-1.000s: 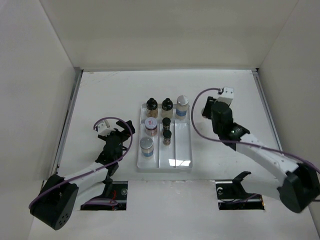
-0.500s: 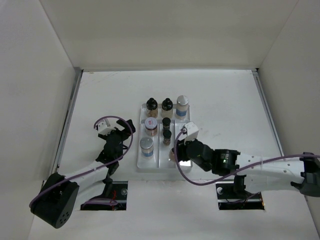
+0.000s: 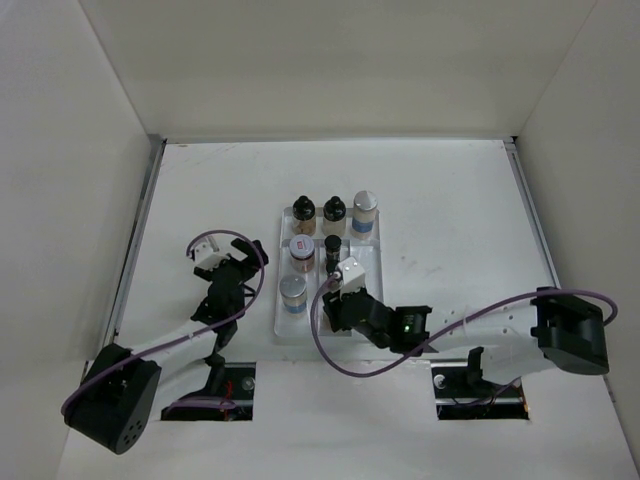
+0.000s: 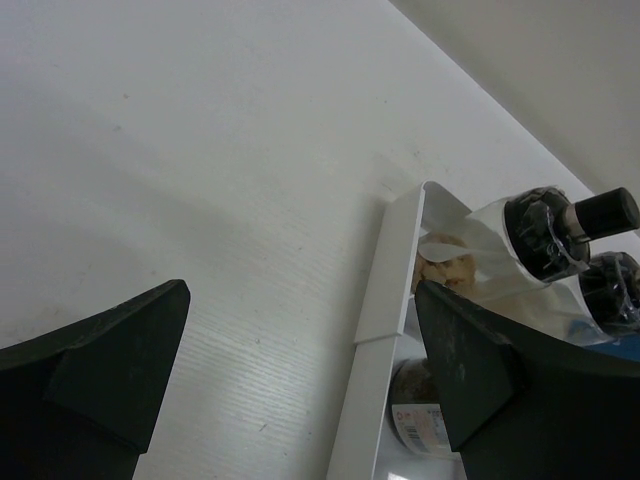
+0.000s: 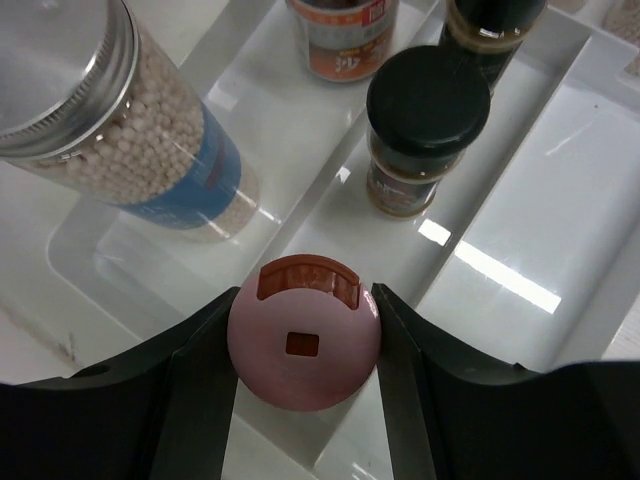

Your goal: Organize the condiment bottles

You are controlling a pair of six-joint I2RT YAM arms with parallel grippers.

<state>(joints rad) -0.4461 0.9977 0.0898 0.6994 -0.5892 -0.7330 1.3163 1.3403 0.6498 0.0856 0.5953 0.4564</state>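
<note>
in the right gripper (image 5: 305,335), a pink-capped jar (image 5: 305,352), jaws clamped on both sides of its cap. over the near end of the white tray (image 3: 367,282), at the middle compartment; resting on the floor or above it, cannot tell. just beside it in the left compartment, a silver-capped jar (image 5: 120,130) with a blue label; behind that, a red-labelled jar (image 5: 342,40). in the middle compartment, 2 black-capped jars (image 5: 428,110). at the far end, 2 black-capped bottles (image 3: 304,208) and, in the right compartment, a tall silver-capped jar (image 3: 365,212). beside the tray's left wall, the left gripper (image 4: 300,340), jaws wide apart, holding nothing.
</note>
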